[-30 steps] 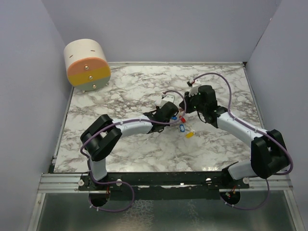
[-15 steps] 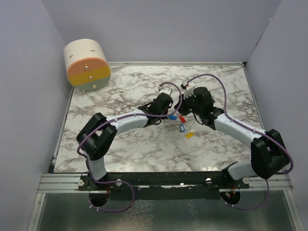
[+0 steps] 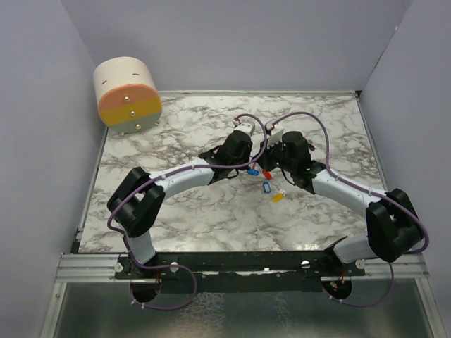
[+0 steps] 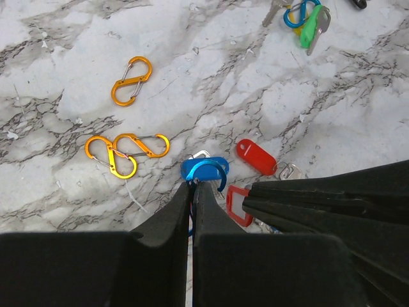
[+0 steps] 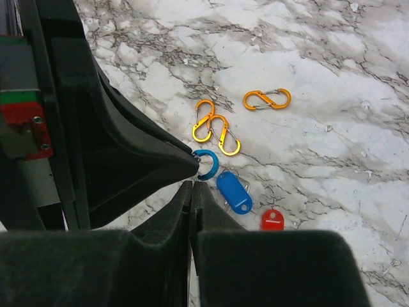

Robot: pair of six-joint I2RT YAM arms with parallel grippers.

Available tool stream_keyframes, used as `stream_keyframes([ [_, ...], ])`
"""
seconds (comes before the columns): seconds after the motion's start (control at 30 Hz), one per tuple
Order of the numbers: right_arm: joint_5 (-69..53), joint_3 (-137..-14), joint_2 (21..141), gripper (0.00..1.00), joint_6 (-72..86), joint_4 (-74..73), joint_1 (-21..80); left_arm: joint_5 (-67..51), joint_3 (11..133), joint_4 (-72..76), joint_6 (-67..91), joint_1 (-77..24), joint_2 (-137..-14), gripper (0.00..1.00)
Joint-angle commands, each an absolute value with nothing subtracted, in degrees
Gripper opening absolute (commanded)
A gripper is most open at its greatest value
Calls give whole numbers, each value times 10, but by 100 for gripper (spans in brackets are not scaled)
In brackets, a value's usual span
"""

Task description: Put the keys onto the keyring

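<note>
My left gripper (image 4: 193, 185) is shut on a blue keyring (image 4: 204, 171), a C-shaped ring pinched at its edge well above the marble. In the right wrist view the same keyring (image 5: 208, 164) hangs from the left fingertips (image 5: 189, 157). My right gripper (image 5: 192, 185) is shut right beside it, with nothing visible between its fingers. Keys lie close by: a blue tag (image 5: 234, 192), a red tag (image 5: 271, 219), and a red-framed tag (image 4: 238, 204). A green key (image 4: 310, 32) lies further off. From above, both grippers meet over the key pile (image 3: 267, 184).
Three orange figure-eight clips lie on the marble, a linked pair (image 4: 128, 150) and a single one (image 4: 131, 80). A yellow tag (image 3: 277, 198) sits nearest the arm bases. A round cream, orange and grey box (image 3: 128, 95) stands at the far left corner. Walls enclose the table.
The left wrist has moved away from the arm bases, and both wrists are closer together. The blue and red tags under them have stayed in view from above. Both grippers stayed shut.
</note>
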State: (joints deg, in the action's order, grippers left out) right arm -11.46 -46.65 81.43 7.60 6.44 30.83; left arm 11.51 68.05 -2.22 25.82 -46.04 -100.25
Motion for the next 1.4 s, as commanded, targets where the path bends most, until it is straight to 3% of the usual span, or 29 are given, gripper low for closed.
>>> stream_keyframes([
  [0.0, -113, -461, 812, 1, 64, 106, 316, 77, 698, -1, 271, -452, -978, 0],
  [1.37, -78, -445, 807, 1, 62, 136, 325, 45, 699, -3, 278, -445, -971, 0],
])
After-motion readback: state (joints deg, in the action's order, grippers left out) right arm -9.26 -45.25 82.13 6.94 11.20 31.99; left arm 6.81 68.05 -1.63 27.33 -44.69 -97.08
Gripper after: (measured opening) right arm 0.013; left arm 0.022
